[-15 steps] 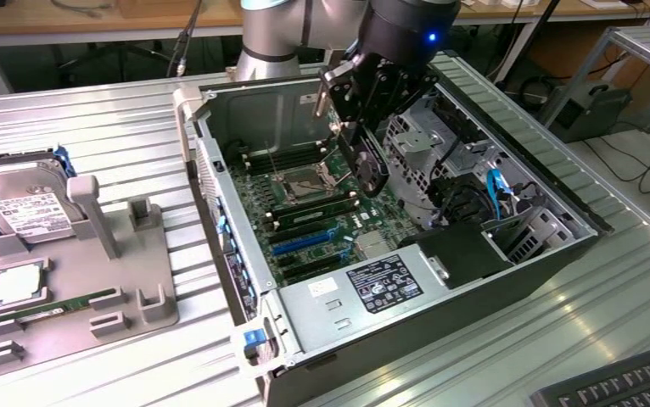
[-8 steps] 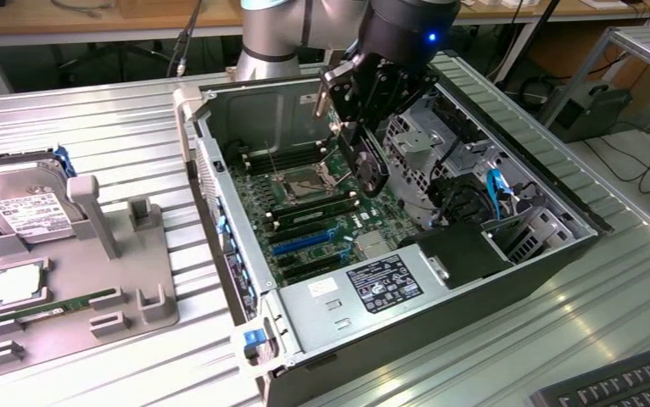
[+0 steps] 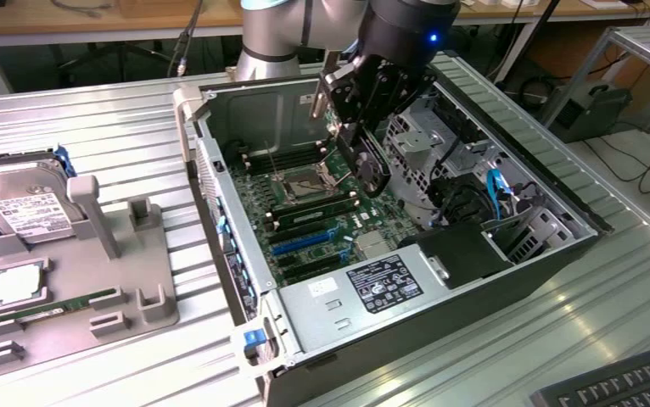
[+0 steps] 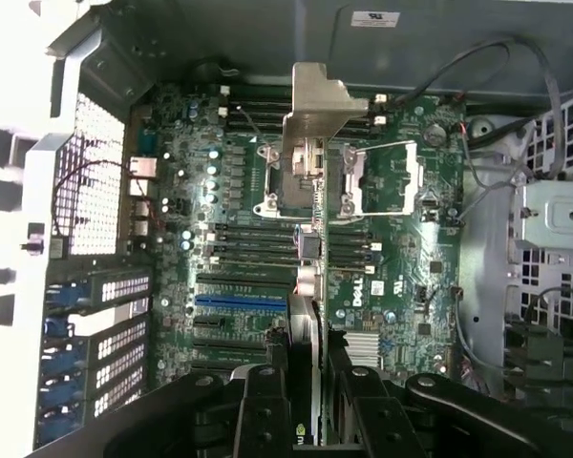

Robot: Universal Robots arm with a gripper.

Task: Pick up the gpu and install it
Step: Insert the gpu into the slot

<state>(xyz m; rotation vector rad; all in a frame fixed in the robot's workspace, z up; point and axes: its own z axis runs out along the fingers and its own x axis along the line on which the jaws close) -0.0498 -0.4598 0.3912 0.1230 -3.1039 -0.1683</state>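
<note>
The gripper (image 3: 359,119) was clamped on the gpu (image 3: 368,172) and held it on edge over the motherboard (image 3: 302,216), inside the open case (image 3: 246,102). There was free room between the card and the case walls. Whether its lower edge touched the slots, I could not tell.

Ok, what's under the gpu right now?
The motherboard: CPU socket and black slots lie beneath the gpu, held in the pincer. The strip directly under the card's edge is covered.
</note>
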